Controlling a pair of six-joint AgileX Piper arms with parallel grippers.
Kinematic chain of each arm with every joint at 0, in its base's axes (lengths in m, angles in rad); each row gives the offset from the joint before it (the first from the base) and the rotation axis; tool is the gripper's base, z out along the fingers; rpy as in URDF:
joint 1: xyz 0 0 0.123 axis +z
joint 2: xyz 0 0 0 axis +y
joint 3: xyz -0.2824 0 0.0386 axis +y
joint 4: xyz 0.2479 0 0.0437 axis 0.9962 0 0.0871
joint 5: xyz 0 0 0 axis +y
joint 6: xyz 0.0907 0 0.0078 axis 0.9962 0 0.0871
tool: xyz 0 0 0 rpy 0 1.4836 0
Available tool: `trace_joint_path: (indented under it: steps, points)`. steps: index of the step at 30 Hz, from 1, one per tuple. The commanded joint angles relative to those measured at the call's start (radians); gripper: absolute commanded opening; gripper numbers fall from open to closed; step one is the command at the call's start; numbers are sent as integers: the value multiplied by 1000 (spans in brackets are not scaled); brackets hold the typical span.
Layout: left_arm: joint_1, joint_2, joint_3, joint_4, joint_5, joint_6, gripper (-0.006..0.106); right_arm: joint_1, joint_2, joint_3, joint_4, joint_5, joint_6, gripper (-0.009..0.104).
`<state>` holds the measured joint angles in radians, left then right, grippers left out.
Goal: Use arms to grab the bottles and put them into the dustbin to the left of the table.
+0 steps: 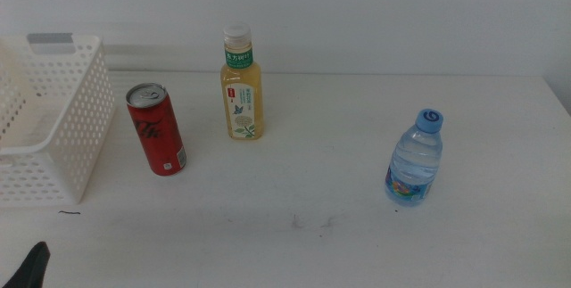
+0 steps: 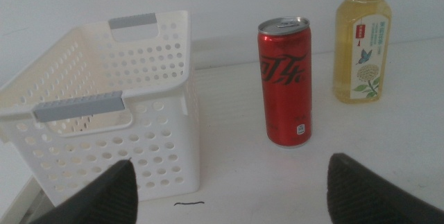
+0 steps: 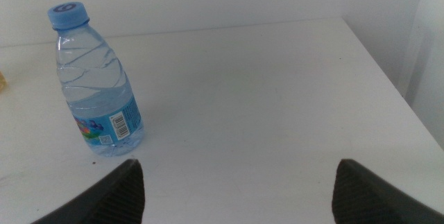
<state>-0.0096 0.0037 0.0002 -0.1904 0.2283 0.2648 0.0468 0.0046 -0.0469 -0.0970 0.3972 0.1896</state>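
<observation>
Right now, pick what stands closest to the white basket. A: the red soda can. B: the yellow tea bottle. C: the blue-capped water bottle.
A: the red soda can stands upright just beside the basket, with the tea bottle farther along and the water bottle across the table.

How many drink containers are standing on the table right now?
3. The red can stands beside the white basket, the yellow tea bottle stands behind and to the right of the can, and the water bottle stands apart on the right. None seems hidden.
</observation>
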Motion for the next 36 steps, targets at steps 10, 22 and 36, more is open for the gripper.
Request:
trace_joint_path:
  steps: [10,22,36]
  points:
    - [-346,724,0,-93,-686,-14,94,-7,-5,5,-5,-8,-3,90]
    - [-428,1408,0,-103,-1449,-134,94,-7,-5,5,-5,-8,-3,90]
    - [-428,1456,-13,-35,-1449,-134,94,-7,-5,5,-5,-8,-3,90]
